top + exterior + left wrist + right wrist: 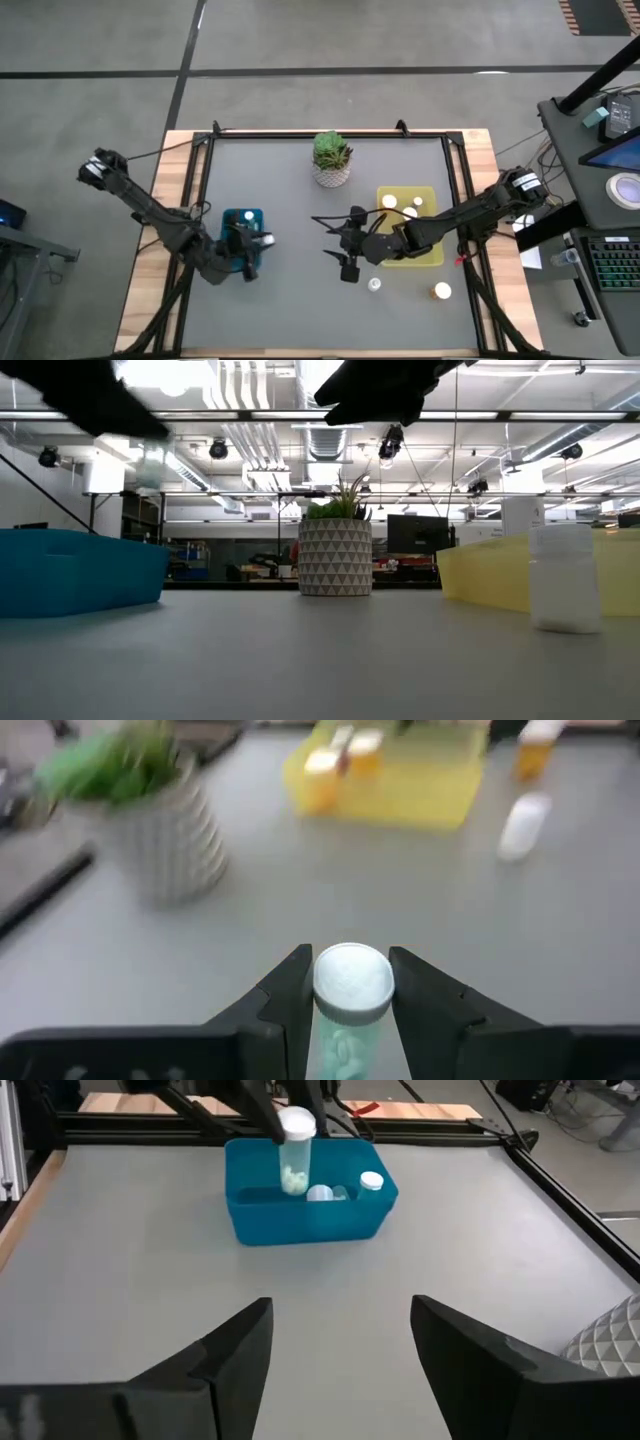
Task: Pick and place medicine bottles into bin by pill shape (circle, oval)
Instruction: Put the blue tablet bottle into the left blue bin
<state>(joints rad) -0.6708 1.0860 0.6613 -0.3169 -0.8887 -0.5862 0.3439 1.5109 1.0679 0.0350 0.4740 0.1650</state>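
Blue bin point(243, 218) sits toward the table's left edge, and my left gripper point(258, 243) hangs over its right rim, fingers clamped on an upright clear bottle point(296, 1146) with pale pills inside, long axis vertical, so I judge a straight drop will do. Rightward, my right gripper point(349, 262) waits spread and empty mid-table beside the yellow bin point(425, 252), loose white bottle point(374, 284) just nearer the front edge.

Plant pot point(331, 160) stands behind both bins point(228, 218).
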